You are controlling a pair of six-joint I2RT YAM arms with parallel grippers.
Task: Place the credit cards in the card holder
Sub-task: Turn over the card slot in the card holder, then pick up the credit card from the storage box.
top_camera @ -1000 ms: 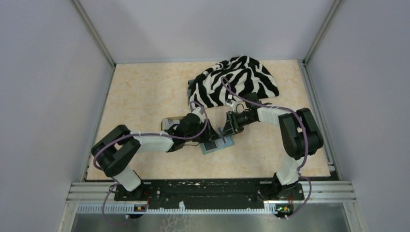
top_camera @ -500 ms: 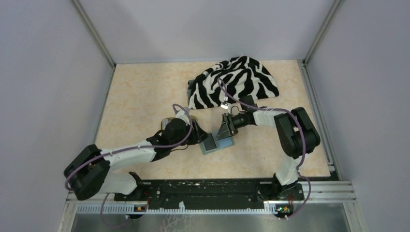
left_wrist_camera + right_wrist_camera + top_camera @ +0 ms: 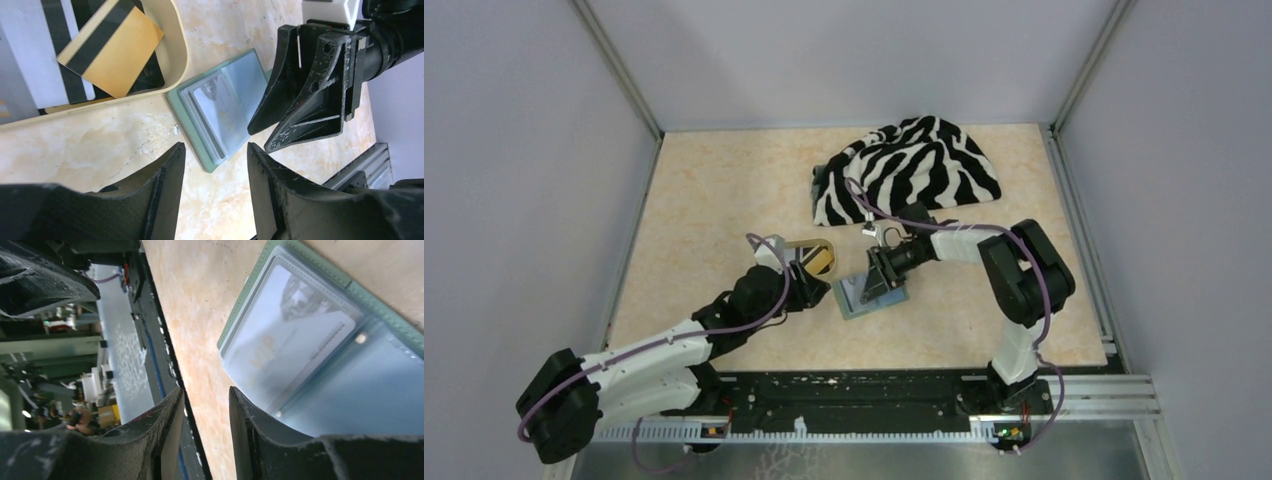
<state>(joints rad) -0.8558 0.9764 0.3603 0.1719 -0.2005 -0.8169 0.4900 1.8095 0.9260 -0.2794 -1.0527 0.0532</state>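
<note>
The right claw [image 3: 259,139], part-open and empty, hides part of the card holder [image 3: 215,115] on the beige tabletop [image 3: 714,190]; the left claw [image 3: 215,150] likewise gapes empty.

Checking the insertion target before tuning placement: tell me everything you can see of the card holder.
The card holder is a sage-green case with rounded corners. It lies open and flat on the table, close beside the tan tray. Inside is a stack of clear, blue-grey plastic sleeves, and the top one shows a pale card marked VIP. The right gripper points tips-down at its right leaf and hovers a little above it. The left gripper hovers open above its near corner, holding nothing.
</note>
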